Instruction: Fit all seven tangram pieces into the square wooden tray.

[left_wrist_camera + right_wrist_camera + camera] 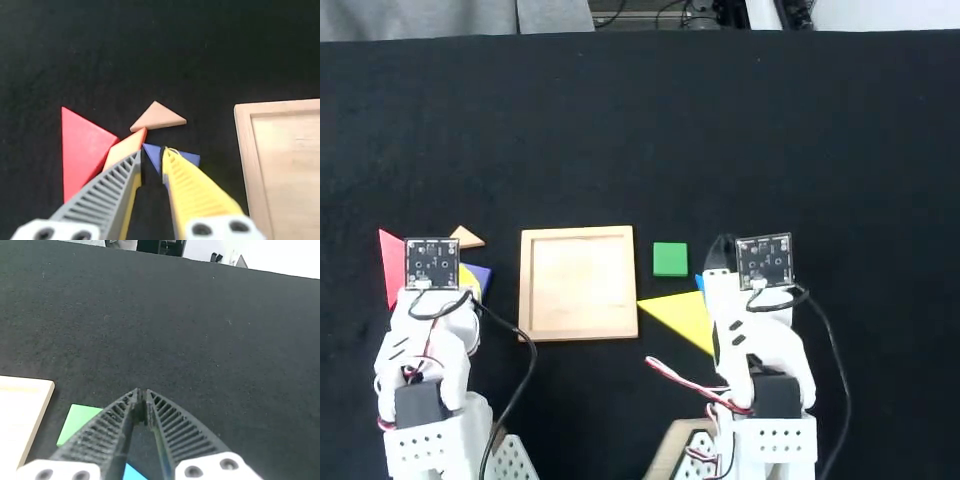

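With the tray point(578, 233) mid-frame, left fingers point(185, 185) slightly apart above blue piece point(151, 154); right fingers point(170, 425) closed near green square point(670, 259)

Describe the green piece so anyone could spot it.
Start at the square wooden tray mid-table. Beside its far right corner lies the green piece. It alone is green and square; the yellow piece nearby is a triangle.

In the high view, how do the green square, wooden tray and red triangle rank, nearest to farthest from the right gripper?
1. green square, just beside the right gripper.
2. wooden tray, mid-table.
3. red triangle, by the left arm.
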You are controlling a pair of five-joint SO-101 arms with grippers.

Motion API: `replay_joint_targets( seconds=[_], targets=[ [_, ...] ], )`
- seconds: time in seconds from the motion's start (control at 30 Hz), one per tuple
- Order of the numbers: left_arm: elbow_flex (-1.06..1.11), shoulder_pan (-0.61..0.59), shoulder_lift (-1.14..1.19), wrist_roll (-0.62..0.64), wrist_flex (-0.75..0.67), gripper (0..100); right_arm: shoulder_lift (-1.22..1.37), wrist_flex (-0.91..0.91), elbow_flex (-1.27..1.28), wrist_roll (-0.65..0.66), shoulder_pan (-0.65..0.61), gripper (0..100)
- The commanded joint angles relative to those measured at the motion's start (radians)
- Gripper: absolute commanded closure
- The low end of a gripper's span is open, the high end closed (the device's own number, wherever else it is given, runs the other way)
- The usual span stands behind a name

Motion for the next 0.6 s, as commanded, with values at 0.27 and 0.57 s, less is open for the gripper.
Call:
replay_joint_targets(
  seconds=[0.27,0.57],
  targets=[
    [-0.240,-0.136,0.005,0.002,0.005,92,-0.068,0.025,-0.004,0.086,0.012,98.3],
    [-0.490,-0.159,0.181,-0.002,0.160,92,-0.068,0.028,-0.004,0.086,0.012,98.3]
  ],
)
